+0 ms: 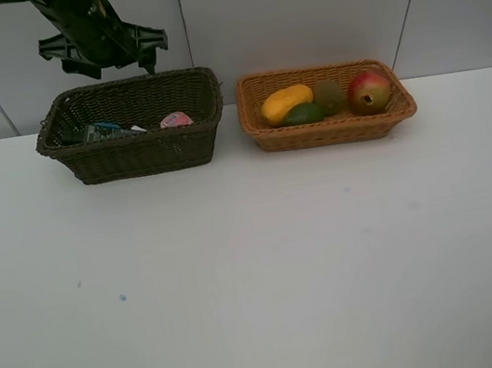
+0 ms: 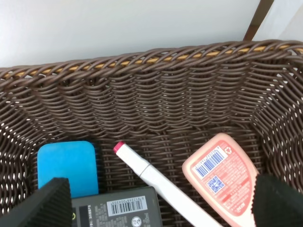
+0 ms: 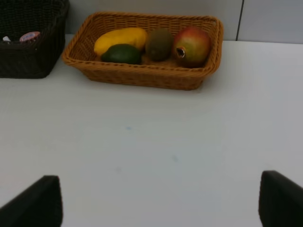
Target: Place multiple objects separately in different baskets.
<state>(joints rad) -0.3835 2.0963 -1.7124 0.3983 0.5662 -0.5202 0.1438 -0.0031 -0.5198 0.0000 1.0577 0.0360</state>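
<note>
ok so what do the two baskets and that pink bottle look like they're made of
Dark basket: woven strands with a slight sheen, probably plastic imitation wicker; tan shows through at the braided rim.
Orange basket: the same tight weave, matte orange-tan, either rattan or plastic.
Pink bottle: smooth, glossy and flat-sided, likely plastic, with a printed barcode label.

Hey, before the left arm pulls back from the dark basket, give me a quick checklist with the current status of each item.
1. Left gripper fingers spread with nothing between them: ok.
2. Pink bottle, marker, blue eraser and dark bottle lying in the dark basket: ok.
3. Mango, avocado, kiwi and pomegranate in the orange basket: ok.
4. No items left on the table: ok.
5. Right gripper open, empty: ok.
6. Clearance behind the left arm: cannot tell.
</note>
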